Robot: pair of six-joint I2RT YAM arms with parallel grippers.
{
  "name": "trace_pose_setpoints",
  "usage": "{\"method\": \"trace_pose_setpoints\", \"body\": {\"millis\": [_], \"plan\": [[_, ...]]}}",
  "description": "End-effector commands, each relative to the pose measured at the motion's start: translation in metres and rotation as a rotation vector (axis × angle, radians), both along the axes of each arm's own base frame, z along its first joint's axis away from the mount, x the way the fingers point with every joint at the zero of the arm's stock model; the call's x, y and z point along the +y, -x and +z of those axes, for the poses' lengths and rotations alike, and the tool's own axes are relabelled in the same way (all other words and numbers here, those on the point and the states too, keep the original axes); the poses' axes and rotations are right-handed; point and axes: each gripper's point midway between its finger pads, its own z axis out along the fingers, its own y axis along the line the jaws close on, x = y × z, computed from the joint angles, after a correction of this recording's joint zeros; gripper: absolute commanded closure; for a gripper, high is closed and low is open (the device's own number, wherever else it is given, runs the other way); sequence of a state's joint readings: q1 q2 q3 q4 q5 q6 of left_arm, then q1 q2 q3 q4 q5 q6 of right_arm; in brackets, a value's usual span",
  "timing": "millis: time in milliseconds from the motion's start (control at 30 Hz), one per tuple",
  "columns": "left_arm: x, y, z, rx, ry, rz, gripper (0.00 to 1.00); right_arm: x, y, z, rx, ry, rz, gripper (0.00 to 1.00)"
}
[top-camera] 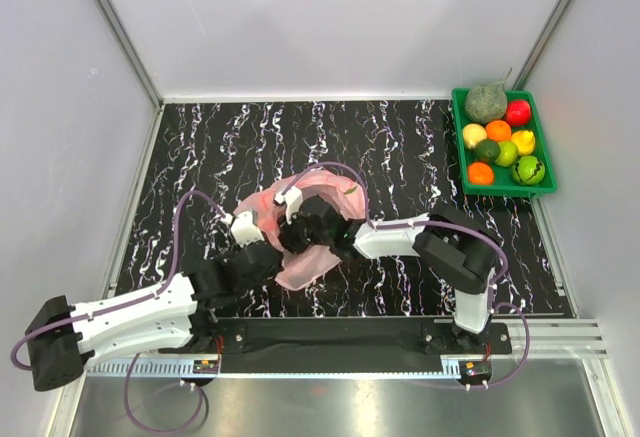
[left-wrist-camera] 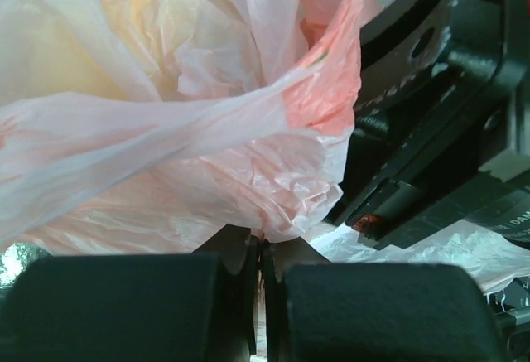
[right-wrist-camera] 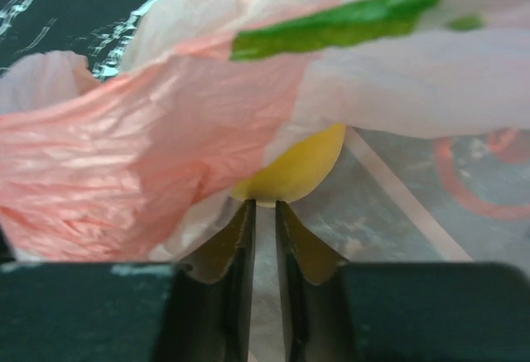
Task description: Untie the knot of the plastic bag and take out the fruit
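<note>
Arms fold inward, left gripper (left-wrist-camera: 261,246) meeting right gripper (right-wrist-camera: 265,205) at bag (top-camera: 310,267).

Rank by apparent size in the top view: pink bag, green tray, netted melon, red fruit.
1-2. pink bag and green tray: look about alike, and the bag is partly covered, so not ranked.
3. netted melon
4. red fruit

Marbled table (top-camera: 400,147) holds plastic bag (top-camera: 305,269), green tray (top-camera: 507,191).

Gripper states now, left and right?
Left gripper: closed, pinching the thin translucent pink plastic bag.
Right gripper: almost closed at the bag; grip cannot be told.
</note>
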State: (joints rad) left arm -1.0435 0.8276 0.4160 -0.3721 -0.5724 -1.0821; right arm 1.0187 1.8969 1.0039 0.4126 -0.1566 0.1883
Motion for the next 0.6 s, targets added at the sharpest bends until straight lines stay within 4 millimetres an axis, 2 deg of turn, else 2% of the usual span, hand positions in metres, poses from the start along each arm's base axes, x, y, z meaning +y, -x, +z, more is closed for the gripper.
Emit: {"method": "trace_pose_setpoints", "body": {"millis": [0,33,67,100,167,267,367,567], "plan": [[-0.003,-0.005,0.012,-0.033,0.051,0.019,1.00,-0.008,-0.014,0.046,-0.094,-0.028,-0.087,0.81],[-0.001,-0.004,0.010,-0.029,0.042,0.022,1.00,-0.015,-0.013,0.041,-0.098,0.002,-0.095,0.82],[0.001,-0.004,0.012,-0.034,0.040,0.030,1.00,-0.024,-0.021,0.047,-0.127,0.014,-0.148,0.85],[0.002,-0.004,0.013,-0.035,0.042,0.032,1.00,-0.032,-0.026,0.045,-0.129,0.033,-0.194,0.93],[0.006,-0.004,0.015,-0.037,0.028,0.038,1.00,-0.048,-0.031,0.036,-0.130,0.112,-0.257,0.93],[0.008,-0.005,0.027,-0.059,0.028,0.037,1.00,-0.085,-0.049,0.029,-0.149,0.225,-0.459,0.95],[0.015,-0.009,0.039,-0.085,0.002,0.056,1.00,-0.119,-0.054,0.019,-0.136,0.344,-0.595,1.00],[0.039,-0.012,0.037,-0.093,-0.121,0.118,1.00,-0.189,-0.062,0.024,-0.141,0.482,-0.865,1.00]]}}
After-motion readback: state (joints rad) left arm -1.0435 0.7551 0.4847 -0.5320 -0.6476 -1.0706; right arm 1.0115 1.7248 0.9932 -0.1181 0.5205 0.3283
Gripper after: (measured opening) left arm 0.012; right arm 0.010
